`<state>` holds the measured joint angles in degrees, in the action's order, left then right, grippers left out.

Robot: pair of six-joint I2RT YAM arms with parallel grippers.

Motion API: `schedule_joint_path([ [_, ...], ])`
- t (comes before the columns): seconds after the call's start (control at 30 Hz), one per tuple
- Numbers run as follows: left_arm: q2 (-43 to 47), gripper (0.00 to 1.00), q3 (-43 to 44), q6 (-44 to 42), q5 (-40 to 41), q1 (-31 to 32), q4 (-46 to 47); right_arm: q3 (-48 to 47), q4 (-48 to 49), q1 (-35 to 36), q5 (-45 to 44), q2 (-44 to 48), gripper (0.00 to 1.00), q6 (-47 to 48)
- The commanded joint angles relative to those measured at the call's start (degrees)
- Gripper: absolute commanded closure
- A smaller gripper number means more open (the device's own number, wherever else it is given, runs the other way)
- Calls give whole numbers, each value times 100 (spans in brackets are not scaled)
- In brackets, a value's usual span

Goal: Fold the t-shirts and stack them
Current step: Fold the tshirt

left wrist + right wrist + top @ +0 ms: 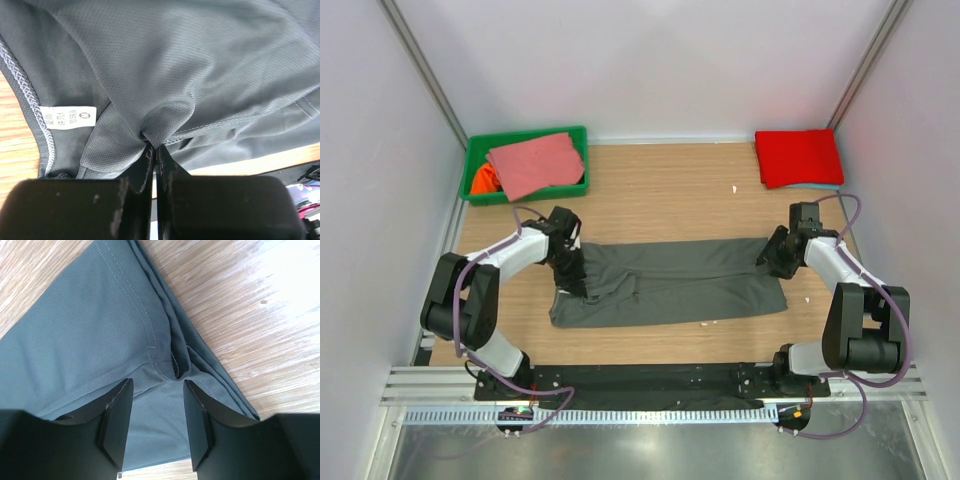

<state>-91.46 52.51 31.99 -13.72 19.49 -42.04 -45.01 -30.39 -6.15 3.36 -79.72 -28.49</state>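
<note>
- Scanning from far left: green bin [524, 134] holds a salmon-pink shirt [535, 163] with an orange shirt [483, 180] under it, both unfolded
- left gripper [572, 280] sits at the left end of the dark grey t-shirt [680, 280], fingers pressed together and pinching a bunched tuck of cloth just beside the white neck label [68, 117]
- dark grey t-shirt lies mid-table [670, 195] as a long strip, already narrowed lengthwise, neck end left, hem end right
- right gripper [772, 258] is low over the hem end, fingers spread and straddling the stitched layered edge, gripping nothing yet
- my read: step in hand is adjusting the lengthwise fold
- to do it well: close the right fingers over just the top layer at the hem, not the ones under it; match lift height on both sides, keep light tension so the strip doesn't sag or twist, lay the long sides edge on edge
- risk: the left pinch looks small and off-corner, so layers could slip apart on lift
- far right: red shirt [798, 155] is folded, resting on a light-blue one [817, 186], which looks like the stack target
</note>
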Motion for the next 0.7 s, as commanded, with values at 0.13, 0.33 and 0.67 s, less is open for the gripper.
schedule_joint_path([
  [0.13,234,100,479,-377,-202,29,-261,63,314,-88,-177,-105,54,-122],
  [0.33,339,100,698,-544,-97,20,-471,-7,429,-97,-212,-280,60,-69],
  [0.67,533,100,1514,-782,299,3,-963,-622,262,-88,-20,-474,87,63],
])
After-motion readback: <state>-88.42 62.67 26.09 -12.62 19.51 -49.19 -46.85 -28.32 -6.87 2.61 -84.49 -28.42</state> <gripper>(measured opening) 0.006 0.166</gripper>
